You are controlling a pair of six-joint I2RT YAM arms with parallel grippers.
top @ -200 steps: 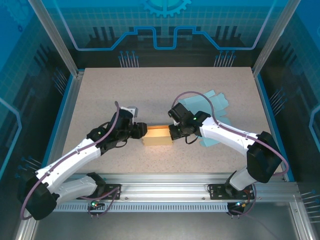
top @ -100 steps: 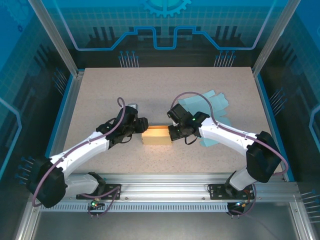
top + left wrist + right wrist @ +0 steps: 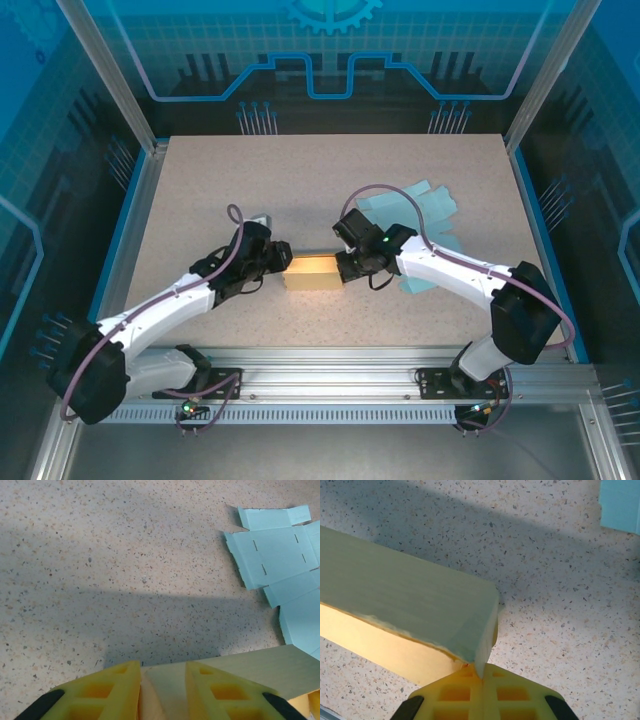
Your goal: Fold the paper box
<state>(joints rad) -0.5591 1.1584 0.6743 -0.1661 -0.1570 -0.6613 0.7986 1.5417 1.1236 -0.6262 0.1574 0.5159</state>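
Near the middle of the counter (image 3: 200,190), slightly toward the lower part of the top view, lies the paper box (image 3: 313,273). It is a long tan and yellow body that rests flat, with its long side running from left to right. At its left end is the left end effector (image 3: 284,262) and at its right end is the right end effector (image 3: 344,267), so the box is between the two arms. In the left wrist view the left end effector (image 3: 162,675) is at the bottom edge of the frame. Its two yellow jaws stand apart, and pale paper of the box (image 3: 250,667) is seen in the gap between them and continues to the lower right. Whether the jaws press on this paper I cannot tell. In the right wrist view the right end effector (image 3: 482,680) is at the bottom centre, with its jaws closed together on a thin paper edge at the nearest corner of the box (image 3: 405,595). From there the box goes toward the upper left of the frame, pale on its top face and yellow along its lower side. Flat blue sheets (image 3: 425,205) with cut flaps lie on the counter, right of centre in the top view, partly under the right arm and near the box.
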